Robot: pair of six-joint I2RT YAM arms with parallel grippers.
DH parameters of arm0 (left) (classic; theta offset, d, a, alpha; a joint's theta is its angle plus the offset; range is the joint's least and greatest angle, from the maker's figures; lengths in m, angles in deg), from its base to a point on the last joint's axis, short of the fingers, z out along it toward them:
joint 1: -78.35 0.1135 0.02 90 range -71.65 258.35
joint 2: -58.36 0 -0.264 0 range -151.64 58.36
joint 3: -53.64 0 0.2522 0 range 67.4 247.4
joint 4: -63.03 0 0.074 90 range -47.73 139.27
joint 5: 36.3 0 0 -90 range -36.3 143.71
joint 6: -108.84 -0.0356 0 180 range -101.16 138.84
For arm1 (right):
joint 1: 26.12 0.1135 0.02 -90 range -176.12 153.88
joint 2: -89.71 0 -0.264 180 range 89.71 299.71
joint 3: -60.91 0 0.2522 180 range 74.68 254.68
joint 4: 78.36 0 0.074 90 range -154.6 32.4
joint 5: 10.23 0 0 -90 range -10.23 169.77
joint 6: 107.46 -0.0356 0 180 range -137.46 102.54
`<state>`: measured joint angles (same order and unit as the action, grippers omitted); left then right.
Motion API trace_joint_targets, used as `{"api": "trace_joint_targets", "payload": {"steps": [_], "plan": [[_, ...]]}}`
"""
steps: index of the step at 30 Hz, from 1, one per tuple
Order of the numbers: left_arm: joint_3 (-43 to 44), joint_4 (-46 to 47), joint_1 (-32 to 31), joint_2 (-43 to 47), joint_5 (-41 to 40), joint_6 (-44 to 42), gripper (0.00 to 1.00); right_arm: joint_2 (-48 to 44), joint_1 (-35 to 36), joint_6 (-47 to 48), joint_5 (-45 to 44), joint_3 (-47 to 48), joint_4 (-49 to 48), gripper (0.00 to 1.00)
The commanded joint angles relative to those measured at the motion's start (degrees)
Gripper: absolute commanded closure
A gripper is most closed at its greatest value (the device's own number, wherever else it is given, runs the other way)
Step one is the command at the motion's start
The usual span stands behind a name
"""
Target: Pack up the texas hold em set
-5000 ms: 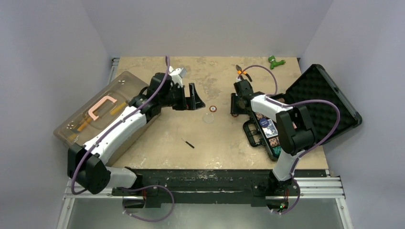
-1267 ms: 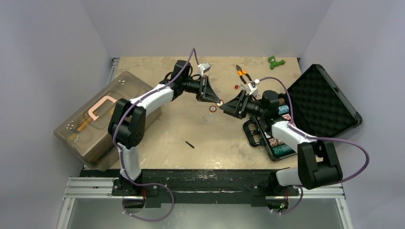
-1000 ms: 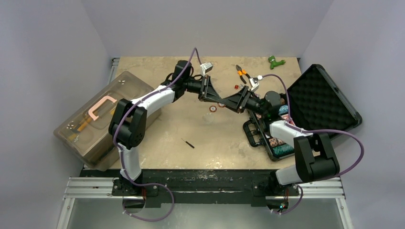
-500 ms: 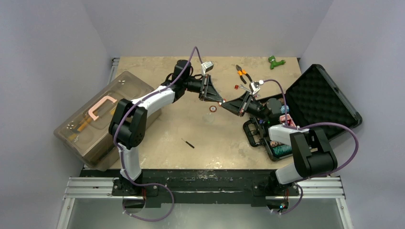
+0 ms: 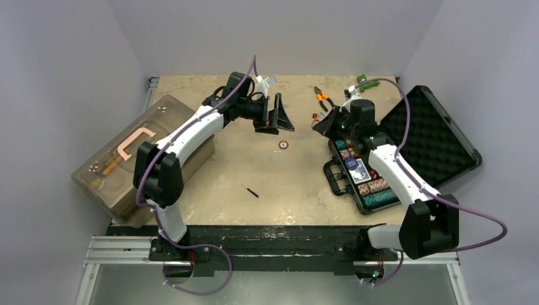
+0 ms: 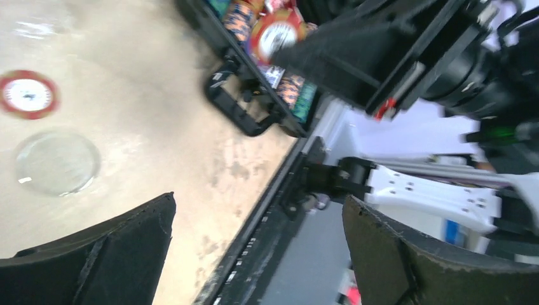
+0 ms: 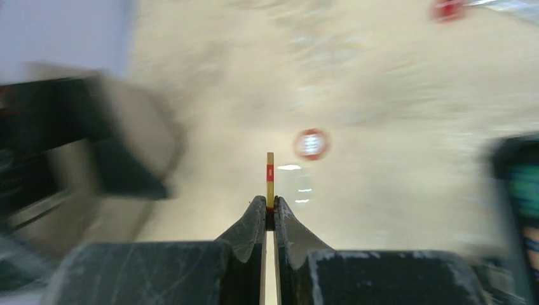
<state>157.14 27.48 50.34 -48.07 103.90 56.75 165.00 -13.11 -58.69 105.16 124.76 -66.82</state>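
- One black rectangular hard case (image 5: 438, 152) lies open at the right of the top view; its egg-crate foam lid (image 5: 413, 121) is folded out flat to the right, foam upward; its tray half sits to the left of the lid.
- The tray's long axis runs from upper left to lower right; its one black carry handle (image 5: 333, 176) points left, toward the middle of the tan speckled tabletop (image 5: 299, 187).
- In the tray, one blue card deck (image 5: 359, 170) lies near the middle; rows of striped chips fill the lower end, too small to count.
- Two red-and-white poker chips are outside the case; the held chip (image 7: 269, 173) stands upright and edge-on in the right wrist view, flat faces to left and right; the loose chip (image 5: 283, 144) lies flat at table centre.
- One clear round disc (image 6: 57, 163) lies flat just beside the loose chip.
- Two grippers; the right gripper (image 7: 267, 219) is clamped on the held chip's lower edge, above the tray's upper-left end.
- The left gripper (image 5: 276, 126) has its jaws spread wide with nothing between them, hanging above the table up and left of the loose chip.
- One translucent brown toolbox with pink handle (image 5: 136, 152) sits at the left edge, long axis lower left to upper right.
- One pair of orange-handled pliers (image 5: 323, 96) lies near the top; one small red piece (image 5: 314, 115) lies below them; one small dark tool (image 5: 250, 190) lies lower centre; one green object (image 5: 362, 79) is partly hidden behind the right arm's cable.
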Motion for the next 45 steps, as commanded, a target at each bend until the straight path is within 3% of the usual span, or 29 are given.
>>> {"api": "trace_joint_targets", "payload": {"steps": [1, 4, 11, 29, 45], "plan": [[3.8, -14.5, 0.4, 7.7, -16.7, -12.7, 0.0, 0.7, -0.2, 27.8, -36.9, 12.8, 40.8, 1.0], [3.2, -13.8, 0.3, 8.8, -17.5, -12.3, 0.0, 5.3, -0.2, 34.2, -49.1, 20.3, 47.7, 1.0], [3.0, -15.1, -2.7, 9.7, -20.8, -14.0, 0.0, 13.7, -0.2, 35.8, -55.6, 26.7, 54.0, 1.0], [2.9, -13.6, -4.7, 8.6, -14.9, -10.2, 0.01, 20.4, -0.2, 40.5, -50.8, 19.3, 43.4, 1.0], [2.9, -13.6, -4.6, 8.1, -15.0, -10.4, 0.01, 23.7, -0.2, 41.0, -50.8, 19.5, 42.3, 1.0]]}}
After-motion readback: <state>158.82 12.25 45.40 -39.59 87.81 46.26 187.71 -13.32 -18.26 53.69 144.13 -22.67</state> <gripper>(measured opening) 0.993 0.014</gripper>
